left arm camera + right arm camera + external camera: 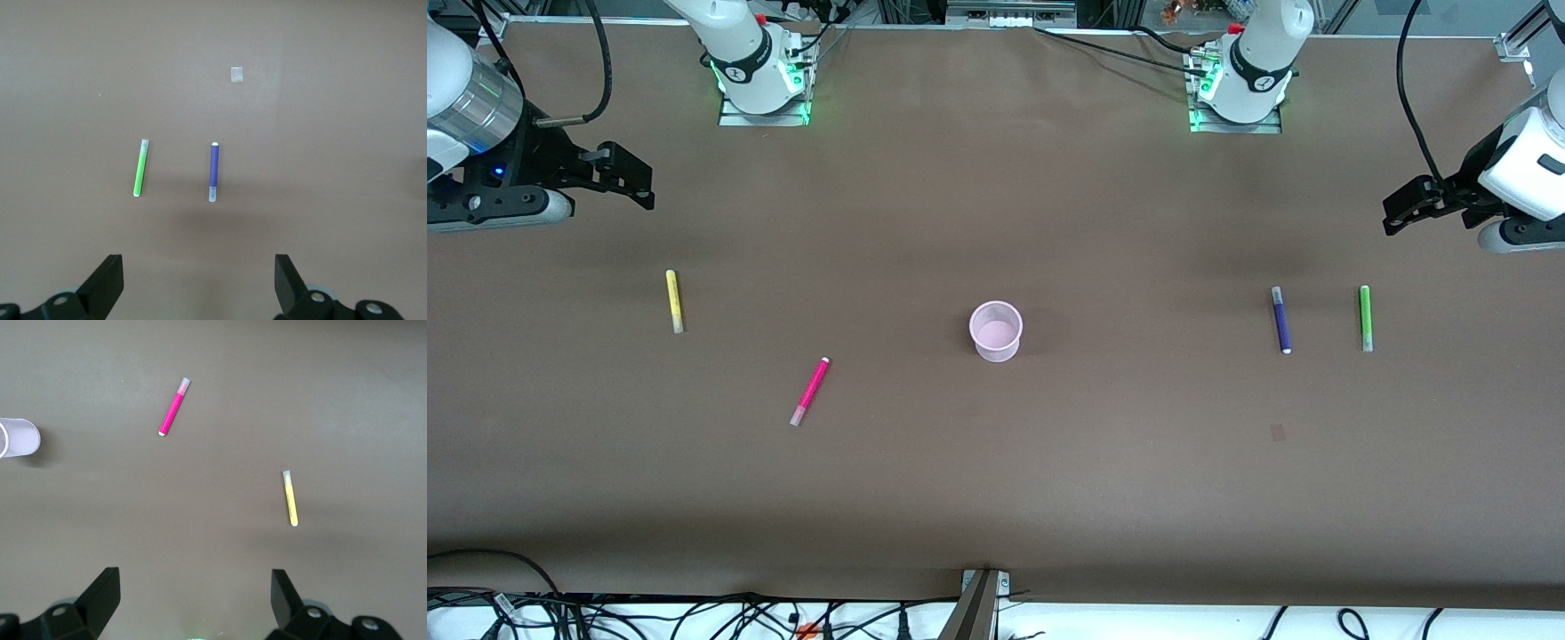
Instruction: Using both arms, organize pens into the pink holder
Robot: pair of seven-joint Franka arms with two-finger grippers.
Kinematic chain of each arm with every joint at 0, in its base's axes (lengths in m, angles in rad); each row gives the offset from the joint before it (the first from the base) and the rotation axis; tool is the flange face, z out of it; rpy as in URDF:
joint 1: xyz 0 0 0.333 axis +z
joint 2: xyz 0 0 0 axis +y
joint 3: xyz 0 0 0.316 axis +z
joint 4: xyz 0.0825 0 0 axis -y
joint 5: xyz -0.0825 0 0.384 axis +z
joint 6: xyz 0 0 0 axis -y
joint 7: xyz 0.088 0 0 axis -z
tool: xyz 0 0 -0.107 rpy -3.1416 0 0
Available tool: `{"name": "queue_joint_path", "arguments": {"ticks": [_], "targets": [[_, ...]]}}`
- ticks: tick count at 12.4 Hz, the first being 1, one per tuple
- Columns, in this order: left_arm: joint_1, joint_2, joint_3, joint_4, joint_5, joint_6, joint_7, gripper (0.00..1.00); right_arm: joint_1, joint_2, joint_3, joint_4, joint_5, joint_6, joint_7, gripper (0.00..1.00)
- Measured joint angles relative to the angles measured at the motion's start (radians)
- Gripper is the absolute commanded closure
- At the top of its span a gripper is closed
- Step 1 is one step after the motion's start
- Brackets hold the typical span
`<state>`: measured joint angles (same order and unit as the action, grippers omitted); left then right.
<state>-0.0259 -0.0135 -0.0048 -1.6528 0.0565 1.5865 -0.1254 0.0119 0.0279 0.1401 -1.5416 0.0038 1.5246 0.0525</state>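
The pink holder (995, 331) stands upright and empty at the table's middle; it also shows in the right wrist view (18, 437). The yellow pen (674, 301) (290, 498) and magenta pen (810, 391) (173, 416) lie toward the right arm's end. The purple pen (1281, 319) (213, 171) and green pen (1365, 317) (141, 167) lie toward the left arm's end. My right gripper (627, 178) (193, 590) hangs open and empty above the table at its own end. My left gripper (1409, 204) (199, 273) hangs open and empty above the table at its own end.
A small pale square mark (1278, 432) (236, 74) lies on the brown table nearer the front camera than the purple pen. Both arm bases (760, 80) (1240, 89) stand at the table's edge farthest from the front camera. Cables run along the near edge.
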Motion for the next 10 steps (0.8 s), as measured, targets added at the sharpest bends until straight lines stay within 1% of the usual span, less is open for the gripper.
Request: {"name": "queue_joint_path", "arguments": {"ticks": [3, 5, 7, 9, 10], "targets": [[-0.002, 0.003, -0.007, 0.000, 0.000, -0.013, 0.000, 0.00, 0.000, 0.000, 0.000, 0.000, 0.000, 0.003, 0.000, 0.00], [-0.004, 0.022, -0.012, -0.001, 0.000, -0.053, 0.000, 0.00, 0.000, 0.000, 0.001, 0.000, 0.000, 0.005, 0.000, 0.00], [-0.004, 0.077, -0.012, -0.003, 0.000, -0.133, 0.001, 0.00, 0.000, 0.000, 0.001, 0.000, 0.000, 0.007, 0.000, 0.00], [0.000, 0.165, -0.011, -0.007, 0.000, -0.147, 0.015, 0.00, 0.000, 0.000, 0.001, 0.000, 0.000, 0.007, 0.000, 0.00], [0.004, 0.221, -0.009, -0.009, 0.000, -0.126, 0.033, 0.00, 0.000, 0.000, 0.002, 0.000, 0.000, 0.008, 0.000, 0.00]]}}
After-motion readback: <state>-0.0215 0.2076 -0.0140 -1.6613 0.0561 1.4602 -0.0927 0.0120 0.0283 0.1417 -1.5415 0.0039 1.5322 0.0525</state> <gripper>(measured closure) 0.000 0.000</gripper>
